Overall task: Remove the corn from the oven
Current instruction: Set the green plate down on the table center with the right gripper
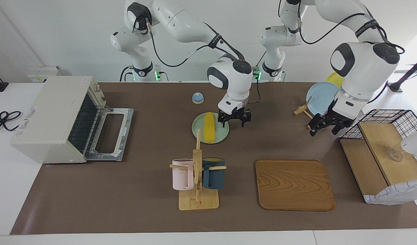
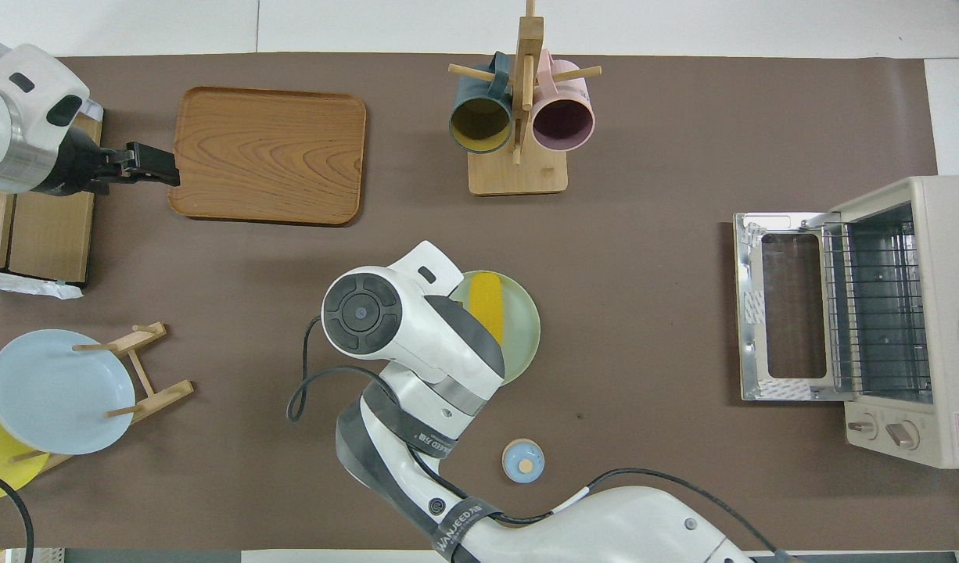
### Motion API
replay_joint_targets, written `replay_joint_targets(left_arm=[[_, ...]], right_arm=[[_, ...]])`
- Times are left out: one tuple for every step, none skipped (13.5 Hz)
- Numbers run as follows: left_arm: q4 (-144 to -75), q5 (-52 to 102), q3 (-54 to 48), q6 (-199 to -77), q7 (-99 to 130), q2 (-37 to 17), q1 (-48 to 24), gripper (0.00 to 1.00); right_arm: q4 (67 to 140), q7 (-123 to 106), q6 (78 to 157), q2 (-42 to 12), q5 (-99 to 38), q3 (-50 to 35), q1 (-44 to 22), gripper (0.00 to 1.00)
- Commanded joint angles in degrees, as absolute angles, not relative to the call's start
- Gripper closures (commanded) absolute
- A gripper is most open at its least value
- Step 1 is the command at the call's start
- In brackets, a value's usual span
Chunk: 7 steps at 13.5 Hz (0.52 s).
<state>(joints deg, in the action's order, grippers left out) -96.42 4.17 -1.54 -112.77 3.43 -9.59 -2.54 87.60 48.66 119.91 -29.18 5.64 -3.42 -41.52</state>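
Note:
The yellow corn (image 1: 209, 127) (image 2: 486, 309) lies on a pale green plate (image 1: 219, 135) (image 2: 522, 328) in the middle of the table, well apart from the oven. The cream oven (image 1: 48, 115) (image 2: 878, 313) stands at the right arm's end, its door (image 1: 110, 132) dropped open and only the wire rack showing inside. My right gripper (image 1: 234, 121) hangs open just over the plate's rim on the side toward the left arm's end, with nothing between its fingers. In the overhead view its own wrist hides it. My left gripper (image 1: 326, 128) (image 2: 155, 160) waits open in the air between the plate rack and the wire basket.
A mug tree (image 1: 197, 177) with a pink and a dark blue mug stands farther from the robots than the plate. A wooden tray (image 1: 294, 184), a small blue bell (image 1: 197, 98), a blue plate on a rack (image 1: 320, 98) and a black wire basket (image 1: 388, 136) sit around.

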Motion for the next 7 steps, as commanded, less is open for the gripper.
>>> replay_joint_targets(left_arm=[[-96.5, 4.9, -1.7, -113.3, 2.9, -9.3, -2.8, 0.00], [-96.5, 5.0, -1.9, -113.4, 2.9, -9.4, -3.0, 0.00], [-96.6, 5.0, -2.2, -113.6, 2.9, -9.4, -3.5, 0.00], [-96.5, 5.1, -2.1, -113.7, 3.2, -9.5, -5.6, 0.00], [-96.6, 5.1, -2.1, -113.8, 3.5, -9.7, -7.0, 0.00], [-96.7, 5.4, -2.1, -113.9, 3.9, -9.8, -9.3, 0.00], [-96.9, 6.8, -2.1, -114.2, 5.2, -9.9, -11.5, 0.00]], right_arm=[[88.5, 43.6, 112.8, -22.1, 4.5, -4.1, -37.3, 0.00], [88.7, 40.6, 109.8, -19.5, 3.5, -4.0, -35.2, 0.00], [88.7, 37.8, 106.7, -17.2, 1.3, -4.0, -32.5, 0.00], [88.9, 34.9, 103.7, -15.1, 0.0, -4.0, -29.5, 0.00], [88.9, 32.7, 100.9, -13.6, -0.3, -4.0, -26.9, 0.00], [88.9, 30.4, 98.0, -12.2, -0.3, -4.0, -24.9, 0.00], [88.9, 29.1, 95.6, -10.9, -0.3, -4.0, -23.0, 0.00]])
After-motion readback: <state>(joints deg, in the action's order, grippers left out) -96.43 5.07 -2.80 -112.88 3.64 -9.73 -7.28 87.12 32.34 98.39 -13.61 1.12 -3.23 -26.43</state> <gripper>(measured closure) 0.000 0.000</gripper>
